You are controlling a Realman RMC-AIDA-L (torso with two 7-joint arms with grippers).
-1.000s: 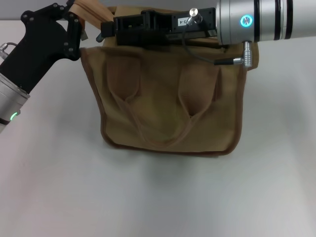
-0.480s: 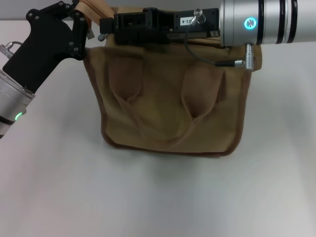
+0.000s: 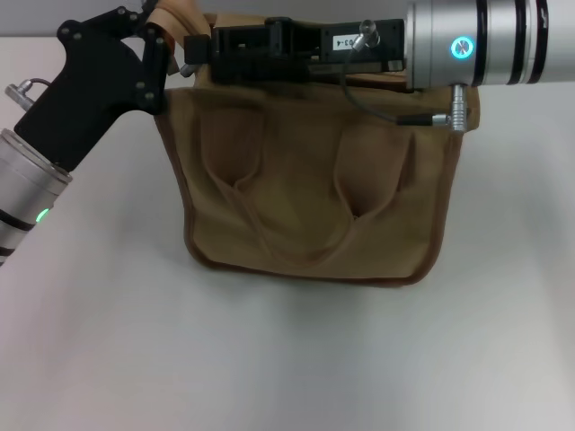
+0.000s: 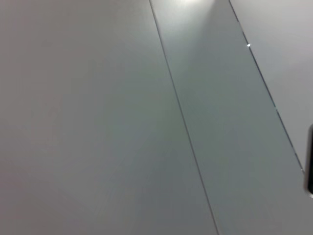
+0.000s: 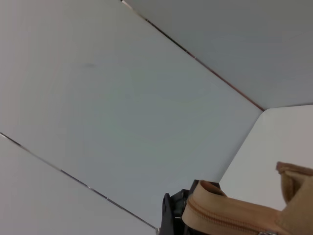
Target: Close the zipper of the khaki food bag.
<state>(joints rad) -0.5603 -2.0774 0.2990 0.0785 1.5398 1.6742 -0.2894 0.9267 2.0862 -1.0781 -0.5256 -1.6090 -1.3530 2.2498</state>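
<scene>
The khaki food bag (image 3: 305, 180) stands upright on the white table, its two loop handles hanging down the front. My left gripper (image 3: 160, 36) is shut on the bag's top left end tab (image 5: 205, 193); its black finger also shows in the right wrist view (image 5: 171, 215). My right gripper (image 3: 190, 52) lies across the bag's top edge, reaching to its left end and shut there at the zipper. In the head view it hides the zipper. The zipper (image 5: 230, 218) shows in the right wrist view, with its teeth joined up to the tab. The slider barely glints at that picture's edge.
The white table (image 3: 269, 359) stretches in front of and to both sides of the bag. Grey wall panels (image 4: 146, 122) fill the left wrist view. A cable (image 3: 395, 112) hangs from my right wrist over the bag's top right.
Both grippers and the top of the bag have shifted a little to the right. The left gripper has stayed at about the same height. Neither grip has changed.
</scene>
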